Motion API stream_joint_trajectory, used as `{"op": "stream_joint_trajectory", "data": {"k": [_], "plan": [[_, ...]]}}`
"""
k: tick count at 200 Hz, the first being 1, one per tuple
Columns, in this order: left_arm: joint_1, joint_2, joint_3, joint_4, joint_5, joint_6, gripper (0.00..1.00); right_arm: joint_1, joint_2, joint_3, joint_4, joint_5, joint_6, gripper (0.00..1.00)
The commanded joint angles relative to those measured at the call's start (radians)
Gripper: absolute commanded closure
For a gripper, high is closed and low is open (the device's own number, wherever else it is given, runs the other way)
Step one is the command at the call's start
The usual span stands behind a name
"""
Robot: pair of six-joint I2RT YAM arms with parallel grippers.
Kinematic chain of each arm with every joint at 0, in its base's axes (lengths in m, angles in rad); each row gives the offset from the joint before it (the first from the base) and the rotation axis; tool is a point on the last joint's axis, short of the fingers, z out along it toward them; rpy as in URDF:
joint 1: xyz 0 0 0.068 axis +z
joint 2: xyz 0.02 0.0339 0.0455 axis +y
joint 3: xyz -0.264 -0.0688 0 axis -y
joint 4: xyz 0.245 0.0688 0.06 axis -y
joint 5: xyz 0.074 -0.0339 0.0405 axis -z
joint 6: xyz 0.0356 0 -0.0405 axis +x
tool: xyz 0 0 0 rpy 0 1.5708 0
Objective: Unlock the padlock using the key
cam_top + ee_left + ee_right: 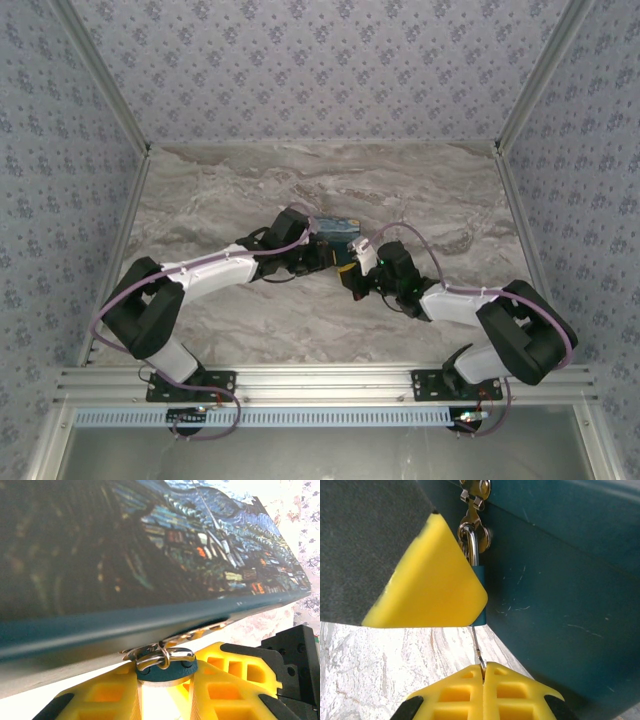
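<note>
Clamping the padlock [165, 673] in its view, left end effector [165, 689] faces right end effector [483, 672] pinching the key [476, 647].

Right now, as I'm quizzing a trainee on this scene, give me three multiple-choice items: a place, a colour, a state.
1. Where does the padlock hang?
A) from the hasp of the box
B) flat on the table
C) on the near rail

2. What colour is its body?
A) red
B) blue
C) silver

3. How is the right end effector?
A) wide open
B) shut on the key
C) gripping the box

Answers: A, its shackle passes through the hasp; B, blue shows beneath the shackle; B, it pinches the key under the padlock.
</note>
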Motion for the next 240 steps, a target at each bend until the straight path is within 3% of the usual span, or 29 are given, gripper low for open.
{"op": "stream_joint_trajectory", "data": {"k": [1,126,181,240], "plan": [[-0.014,-0.009,0.009,0.031,0.013,-0.010,0.77,0.006,-0.012,-0.003,0.036,0.000,0.008,1.00],[-0.014,-0.004,0.007,0.031,0.017,-0.010,0.77,-0.042,-0.057,-0.037,0.096,-0.023,0.059,1.00],[-0.017,-0.004,0.012,0.031,0.013,-0.012,0.77,-0.017,-0.009,-0.012,0.045,-0.003,0.035,1.00],[-0.017,-0.001,0.018,0.030,0.011,-0.009,0.77,-0.029,-0.062,-0.049,-0.003,0.010,0.035,1.00]]}}
